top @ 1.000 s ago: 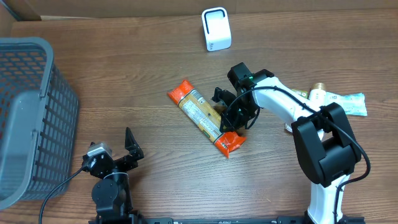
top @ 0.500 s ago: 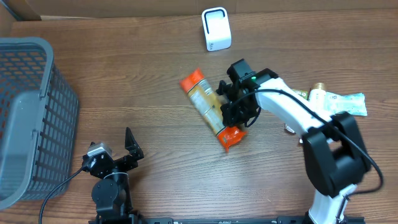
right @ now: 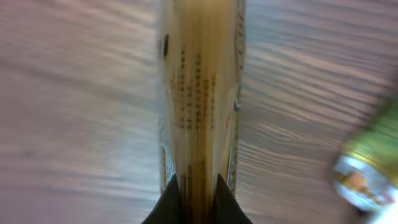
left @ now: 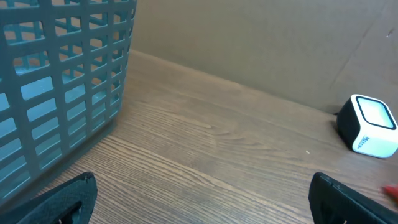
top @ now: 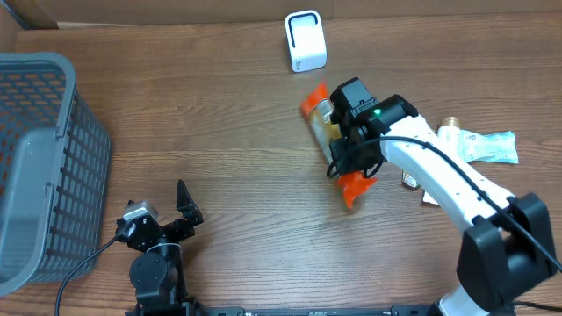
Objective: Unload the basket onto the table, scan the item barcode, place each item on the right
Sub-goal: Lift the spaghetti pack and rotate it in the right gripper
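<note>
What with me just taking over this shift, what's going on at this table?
The right gripper is shut on a long snack packet with orange ends and holds it a little short of the white scanner at the back of the table. Whether the barcode faces the scanner cannot be told. The left gripper is open and holds nothing, near the front edge beside the grey basket.

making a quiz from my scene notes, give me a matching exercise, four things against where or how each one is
1 snack packet
2 white scanner
3 grey basket
4 left pincer

a open, holding nothing
b left side of the table
c gripped by the right pincer
d far side of the table

Pairs: 1-c, 2-d, 3-b, 4-a
</note>
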Controlling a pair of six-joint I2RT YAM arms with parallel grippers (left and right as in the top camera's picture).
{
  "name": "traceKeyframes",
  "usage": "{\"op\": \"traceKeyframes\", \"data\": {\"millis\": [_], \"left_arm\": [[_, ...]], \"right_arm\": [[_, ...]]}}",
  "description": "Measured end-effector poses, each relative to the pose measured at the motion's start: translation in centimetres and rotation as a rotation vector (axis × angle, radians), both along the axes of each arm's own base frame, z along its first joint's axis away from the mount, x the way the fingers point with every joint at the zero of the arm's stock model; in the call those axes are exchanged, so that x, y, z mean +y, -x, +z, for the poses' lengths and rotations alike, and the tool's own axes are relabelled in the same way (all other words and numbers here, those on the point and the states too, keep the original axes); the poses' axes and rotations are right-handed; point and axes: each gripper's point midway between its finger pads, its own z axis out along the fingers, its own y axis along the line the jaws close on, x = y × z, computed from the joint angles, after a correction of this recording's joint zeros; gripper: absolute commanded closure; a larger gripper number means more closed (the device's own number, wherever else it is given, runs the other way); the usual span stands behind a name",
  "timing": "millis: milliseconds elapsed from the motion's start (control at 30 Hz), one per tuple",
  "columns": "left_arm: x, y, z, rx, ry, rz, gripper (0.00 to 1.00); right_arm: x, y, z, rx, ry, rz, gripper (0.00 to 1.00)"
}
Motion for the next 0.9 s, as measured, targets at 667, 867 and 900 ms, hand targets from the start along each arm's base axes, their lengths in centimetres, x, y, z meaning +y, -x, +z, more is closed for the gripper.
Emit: {"op": "traceKeyframes", "data": {"millis": [667, 867, 900], "left_arm": [[0.0, 0.0, 0.0, 0.000, 0.000, 0.000, 0.00], [0.0, 0.0, 0.0, 0.000, 0.000, 0.000, 0.00], [0.0, 0.0, 0.0, 0.000, 0.000, 0.000, 0.00]], "right_arm": [[6.1, 4.5, -5.1, -0.281, 0.524, 0.150, 0.96], [9.1, 7.2, -6.6, -0.370, 0.604, 0.297, 0.88], [9.6, 7.7, -6.7, -0.378, 0.605, 0.319, 0.84]]}}
